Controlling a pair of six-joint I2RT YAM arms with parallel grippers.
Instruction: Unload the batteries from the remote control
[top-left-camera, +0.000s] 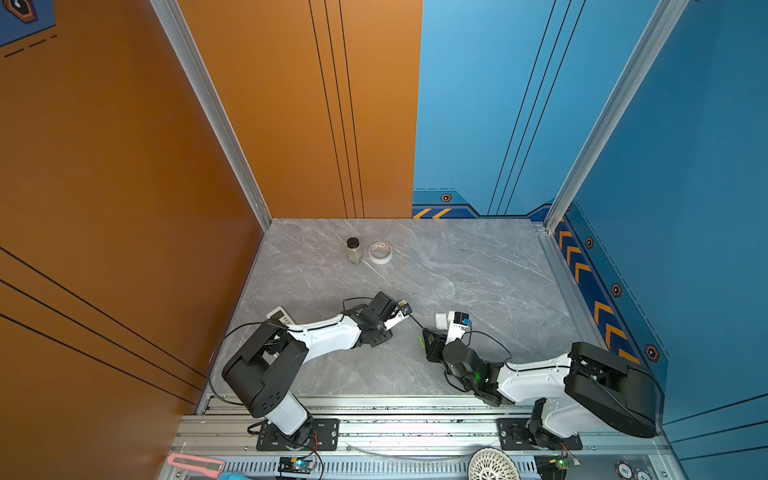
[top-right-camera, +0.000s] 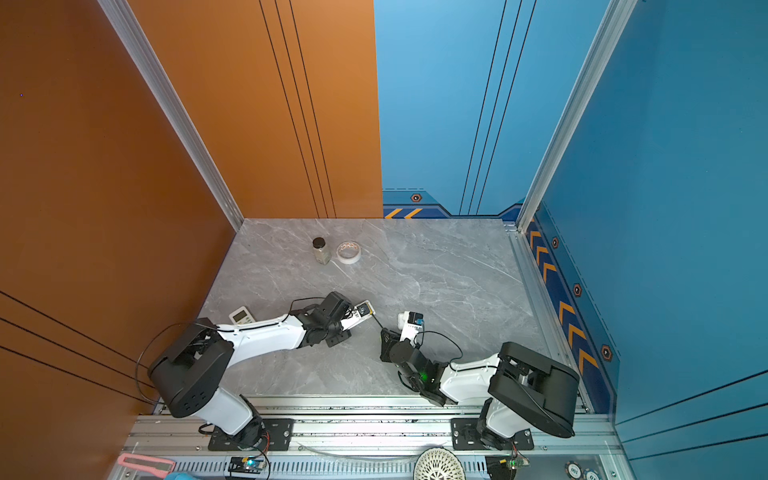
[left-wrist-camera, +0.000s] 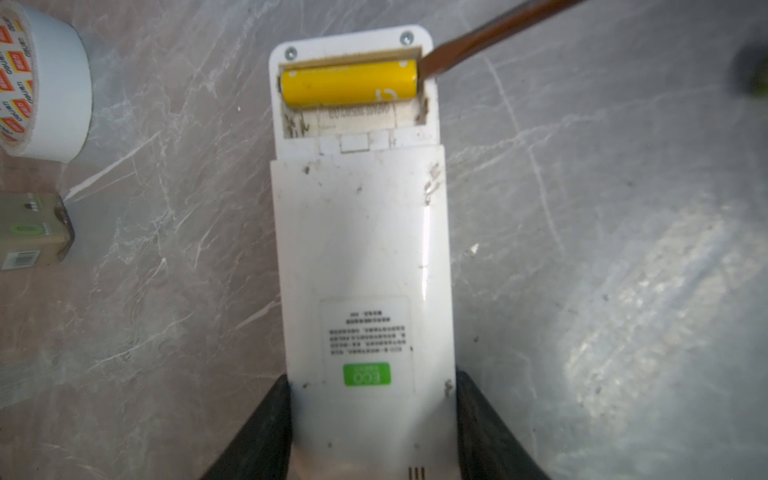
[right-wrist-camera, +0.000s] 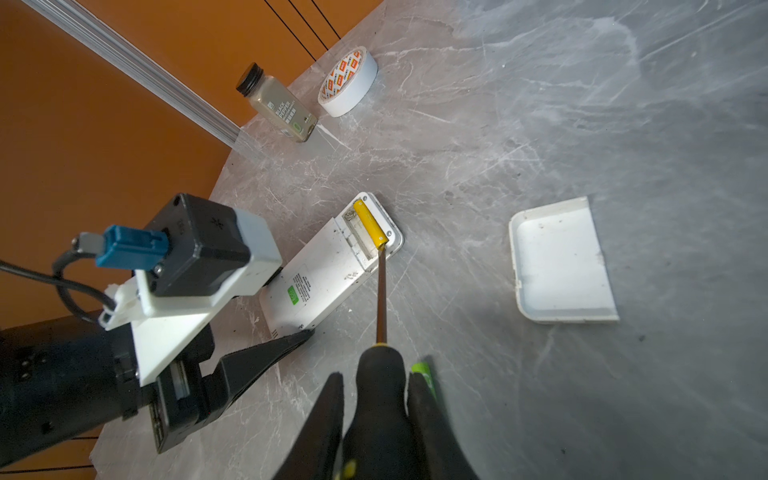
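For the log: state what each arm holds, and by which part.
Left gripper: remote, by the end opposite the battery. Right gripper: screwdriver, by its handle.

The left arm (top-left-camera: 328, 332) and right arm (top-left-camera: 536, 378) are built of white shells and black joints, with thin black cables (right-wrist-camera: 61, 291) run along them. A green light (top-left-camera: 478, 377) is lit on the right arm. Black wedge-shaped fingers (left-wrist-camera: 257, 436) are fitted to the left gripper (left-wrist-camera: 372, 376).
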